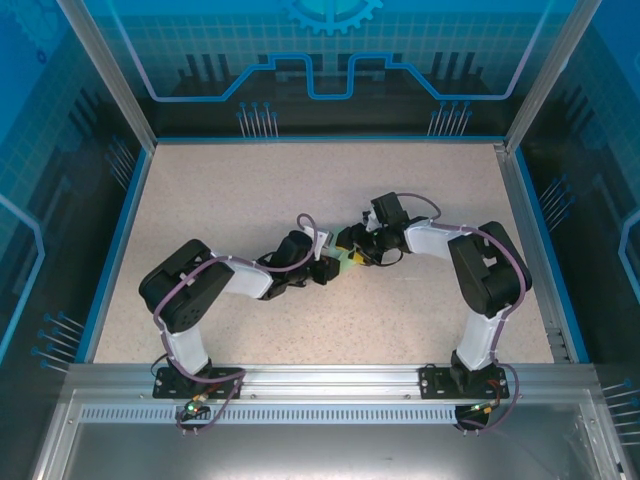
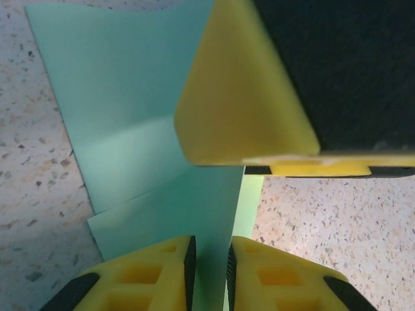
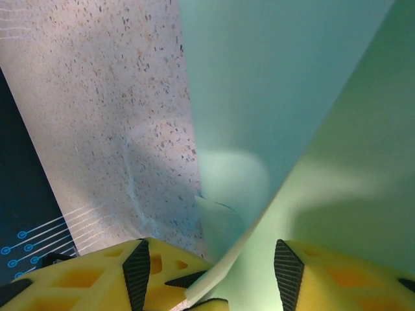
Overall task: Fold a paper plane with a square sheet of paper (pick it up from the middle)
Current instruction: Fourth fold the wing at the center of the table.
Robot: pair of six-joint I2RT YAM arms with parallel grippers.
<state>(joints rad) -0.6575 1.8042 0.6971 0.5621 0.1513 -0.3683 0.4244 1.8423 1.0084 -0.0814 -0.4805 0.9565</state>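
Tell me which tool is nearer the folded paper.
Neither: both touch it. Left tool is part open around the paper; right tool has a fold of it between its fingers.
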